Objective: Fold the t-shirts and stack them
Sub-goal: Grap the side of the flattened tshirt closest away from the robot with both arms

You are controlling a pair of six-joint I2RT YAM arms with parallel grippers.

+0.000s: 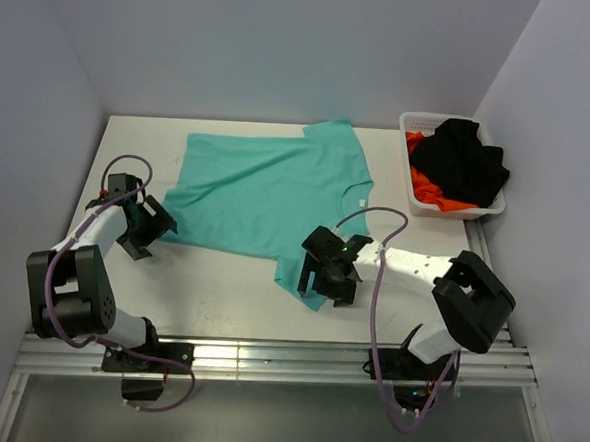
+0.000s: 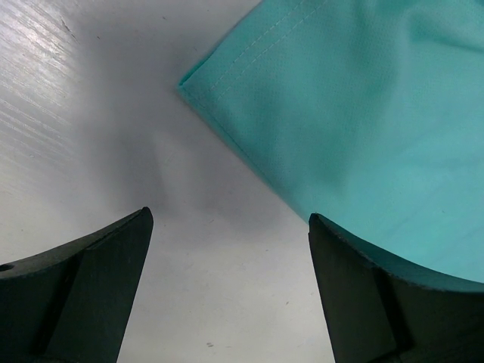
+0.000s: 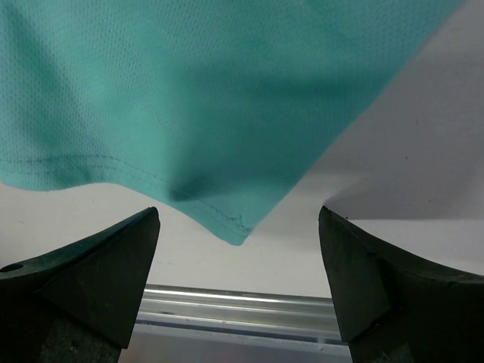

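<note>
The left gripper (image 1: pixel 146 228) is gaping wide, holding nothing, beside a corner of the teal t-shirt (image 1: pixel 267 184), which is lying spread on the table (image 1: pixel 221 292). The right gripper (image 1: pixel 324 273) is gaping empty over the shirt's nearest corner. The white basket (image 1: pixel 409 123) is holding a black t-shirt (image 1: pixel 466 163) atop an orange-red t-shirt (image 1: pixel 429 194)

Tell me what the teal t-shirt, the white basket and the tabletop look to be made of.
Teal t-shirt: soft matte knit cloth, possibly synthetic; the wrist views show a fine dotted mesh and a stitched hem. Basket: probably moulded plastic, white, with rigid thin walls. Table: hard white surface, faintly streaked, dull sheen; painted or laminated, unclear which.
</note>
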